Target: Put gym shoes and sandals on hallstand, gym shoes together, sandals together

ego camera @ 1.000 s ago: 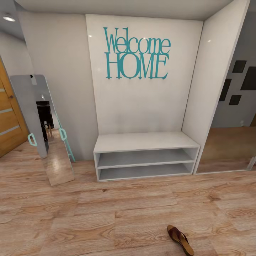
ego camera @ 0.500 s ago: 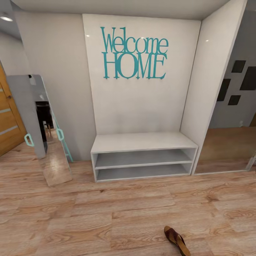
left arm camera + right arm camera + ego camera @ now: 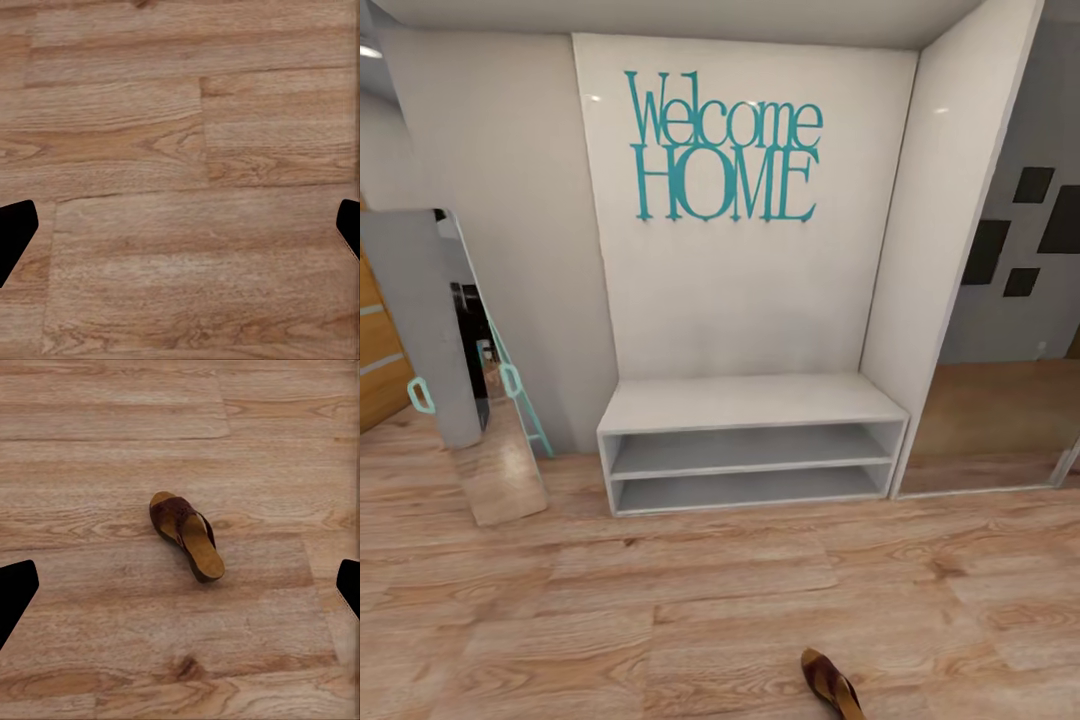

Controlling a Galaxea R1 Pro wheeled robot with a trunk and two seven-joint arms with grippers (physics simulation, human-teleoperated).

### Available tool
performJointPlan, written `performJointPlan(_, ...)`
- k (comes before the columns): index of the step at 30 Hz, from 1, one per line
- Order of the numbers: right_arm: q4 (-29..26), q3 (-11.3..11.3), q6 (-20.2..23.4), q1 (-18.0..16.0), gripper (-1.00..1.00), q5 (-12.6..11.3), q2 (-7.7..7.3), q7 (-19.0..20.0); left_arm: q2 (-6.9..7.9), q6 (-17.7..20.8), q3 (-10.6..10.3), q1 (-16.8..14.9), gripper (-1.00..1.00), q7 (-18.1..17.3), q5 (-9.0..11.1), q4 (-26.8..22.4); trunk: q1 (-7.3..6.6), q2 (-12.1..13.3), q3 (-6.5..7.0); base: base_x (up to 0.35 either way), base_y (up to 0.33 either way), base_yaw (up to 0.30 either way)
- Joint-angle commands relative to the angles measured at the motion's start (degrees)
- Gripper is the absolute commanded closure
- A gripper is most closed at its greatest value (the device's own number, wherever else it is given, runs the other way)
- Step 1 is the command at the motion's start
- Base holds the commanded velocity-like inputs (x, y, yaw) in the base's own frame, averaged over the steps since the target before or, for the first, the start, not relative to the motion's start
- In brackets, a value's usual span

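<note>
Wood-grain corridor floor (image 3: 560, 620) spreads below both wide-open, empty claws: left claw (image 3: 180, 232), right claw (image 3: 180, 592). One brown sandal (image 3: 186, 534) lies loose under the right, so the approach seems underway; next comes lowering onto it. Teal lettering (image 3: 725, 150) above the white rack (image 3: 750, 440) reads "Welcome HOME".

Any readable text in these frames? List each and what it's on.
"Welcome HOME": teal cut-out lettering in two lines, on the pale wall panel above the white shoe rack.
No other text, label or number is readable, including on the sandal.
</note>
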Motion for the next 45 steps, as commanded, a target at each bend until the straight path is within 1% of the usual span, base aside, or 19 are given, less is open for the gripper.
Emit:
performJointPlan(1,0.05,-0.03,-0.18,-0.03,-1.0,0.01,0.0,-0.03,0.0,-0.2,0.02,-0.03,-1.0,0.08,0.05,0.05,0.01,-0.03,-0.08,0.106,-0.26,0.08)
performJointPlan(14,-0.22,-0.1,-0.22,-0.01,-1.0,-0.02,0.0,-0.03,0.01,-0.34,0.04,-0.05,-1.0,0.08,0.05,0.05,0.01,-0.03,-0.41,0.106,-0.261,0.167)
performJointPlan(23,-0.3,-0.05,-0.34,-0.04,-1.0,0.04,-0.07,-0.03,0.01,-0.53,0.04,-0.08,-1.0,0.08,0.05,0.01,0.01,-0.03,-0.44,0.065,-0.265,0.021)
performJointPlan(45,0.0,-0.04,-0.27,-0.07,-1.0,0.1,-0.26,-0.03,0.01,-0.65,0.1,-0.08,-1.0,0.1,0.02,-0.04,0.01,-0.03,-0.44,0.003,-0.272,0.001)
